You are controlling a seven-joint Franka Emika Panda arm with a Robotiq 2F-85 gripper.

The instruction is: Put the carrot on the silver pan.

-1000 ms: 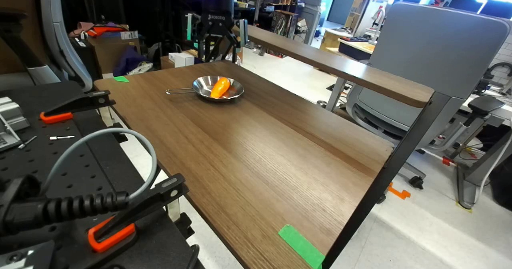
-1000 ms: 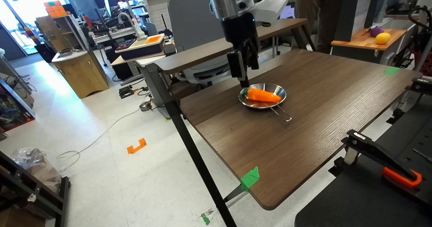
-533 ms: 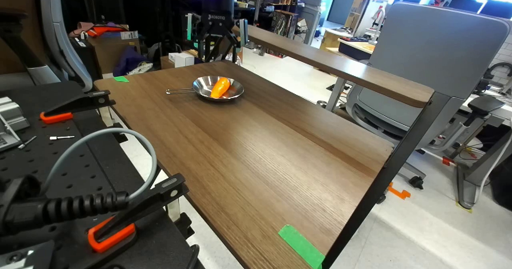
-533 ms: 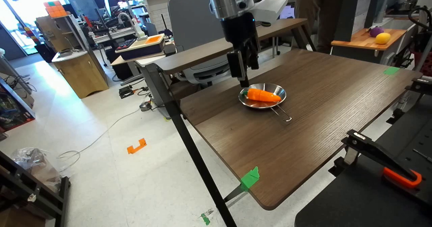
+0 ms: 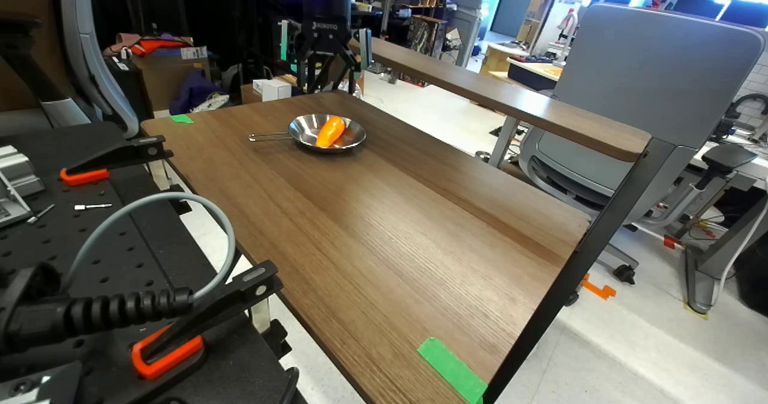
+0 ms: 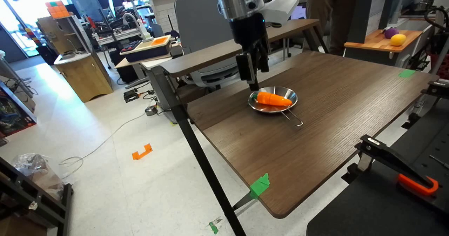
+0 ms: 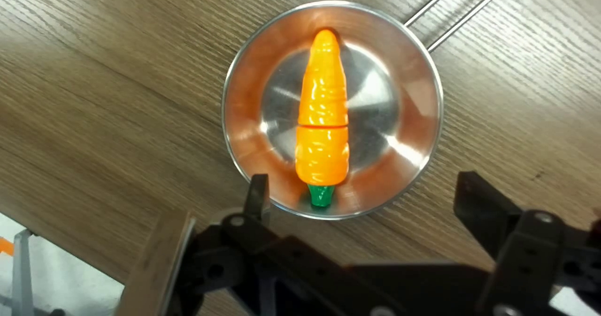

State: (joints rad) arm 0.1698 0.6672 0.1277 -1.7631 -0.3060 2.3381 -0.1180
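Note:
The orange carrot (image 7: 323, 104) with a green stub lies inside the round silver pan (image 7: 420, 90) in the wrist view. Both exterior views show the carrot (image 5: 331, 131) (image 6: 274, 99) resting in the pan (image 5: 356, 135) (image 6: 292, 95) on the wooden table. My gripper (image 7: 364, 182) is open with nothing between its fingers (image 7: 257, 196). It stands above and apart from the carrot, over the pan's edge near the green end. In both exterior views my gripper (image 5: 324, 47) (image 6: 255, 71) hangs above the table's end beside the pan.
The pan's wire handle (image 6: 293, 118) sticks out over the table (image 6: 315, 137). A raised wooden shelf (image 5: 510, 101) runs along one side of the table. Orange-handled clamps (image 5: 168, 350) and a grey cable (image 5: 198, 197) are on the black bench (image 5: 126, 260) along the opposite side.

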